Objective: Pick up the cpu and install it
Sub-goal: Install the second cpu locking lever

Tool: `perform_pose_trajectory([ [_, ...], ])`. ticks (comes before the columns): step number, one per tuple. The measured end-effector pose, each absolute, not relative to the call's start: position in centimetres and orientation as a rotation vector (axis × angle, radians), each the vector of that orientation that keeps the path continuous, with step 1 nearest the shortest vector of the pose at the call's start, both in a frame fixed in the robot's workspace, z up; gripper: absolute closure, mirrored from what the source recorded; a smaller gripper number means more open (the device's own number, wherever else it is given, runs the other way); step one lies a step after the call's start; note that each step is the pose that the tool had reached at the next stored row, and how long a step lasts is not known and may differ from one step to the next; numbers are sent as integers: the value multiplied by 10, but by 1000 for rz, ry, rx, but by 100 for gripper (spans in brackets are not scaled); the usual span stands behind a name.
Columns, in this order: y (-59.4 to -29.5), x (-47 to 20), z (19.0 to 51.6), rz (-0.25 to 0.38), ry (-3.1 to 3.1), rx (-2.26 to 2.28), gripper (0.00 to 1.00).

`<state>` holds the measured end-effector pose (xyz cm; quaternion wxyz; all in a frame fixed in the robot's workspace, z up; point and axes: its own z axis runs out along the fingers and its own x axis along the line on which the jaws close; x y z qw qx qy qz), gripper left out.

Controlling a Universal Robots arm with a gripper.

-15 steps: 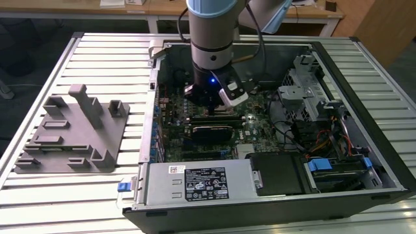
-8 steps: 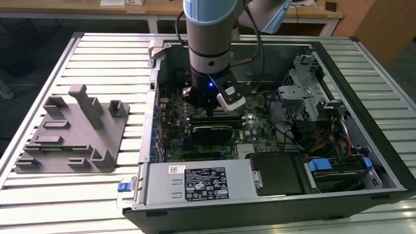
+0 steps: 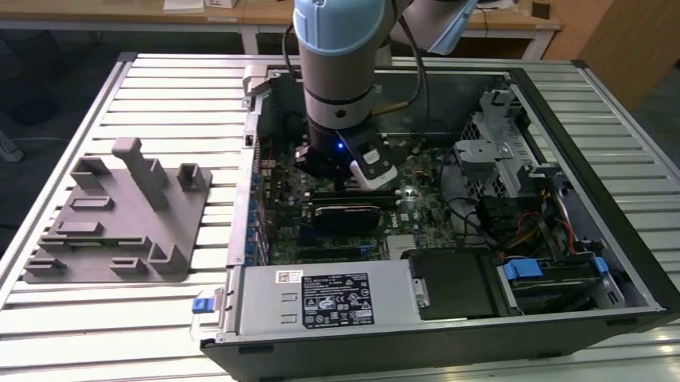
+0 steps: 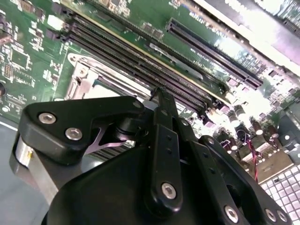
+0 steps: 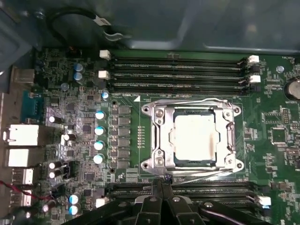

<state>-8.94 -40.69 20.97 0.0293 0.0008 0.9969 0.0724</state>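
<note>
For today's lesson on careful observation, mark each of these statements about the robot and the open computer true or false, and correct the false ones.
1. The cpu lies in the motherboard socket, inside its metal frame. True.
2. The gripper is holding the cpu above the case. False: the cpu sits in the socket and the gripper's tips are beside the socket frame, apart from the chip.
3. The arm reaches down into the open computer case. True.
4. The grey fixture tray lies inside the case. False: it lies on the slatted table, at the exterior view's left of the case.
5. Memory slots run alongside the socket. True.
</note>
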Motion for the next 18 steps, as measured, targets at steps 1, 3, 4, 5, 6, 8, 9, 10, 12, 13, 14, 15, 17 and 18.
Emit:
perform_pose_trajectory([
  [1, -407, -91, 209, 232, 3074, 3, 89],
  [3, -407, -93, 207, 245, 3073, 3, 89],
  [4, -407, -94, 206, 251, 3073, 3, 89],
  [5, -407, -95, 205, 255, 3072, 3, 89],
  [6, -407, -95, 204, 258, 3072, 3, 89],
  [8, -407, -95, 202, 260, 3072, 4, 89],
  [9, -407, -95, 201, 263, 3072, 4, 89],
  [10, -407, -95, 201, 267, 3072, 4, 89],
  [12, -407, -95, 200, 279, 3070, 4, 89],
  [13, -407, -95, 200, 283, 3070, 4, 89],
  [14, -407, -95, 200, 284, 3070, 4, 89],
  [15, -407, -95, 200, 285, 3070, 4, 89],
  [17, -407, -95, 199, 286, 3070, 4, 89],
  [18, -407, -95, 199, 287, 3070, 4, 89],
])
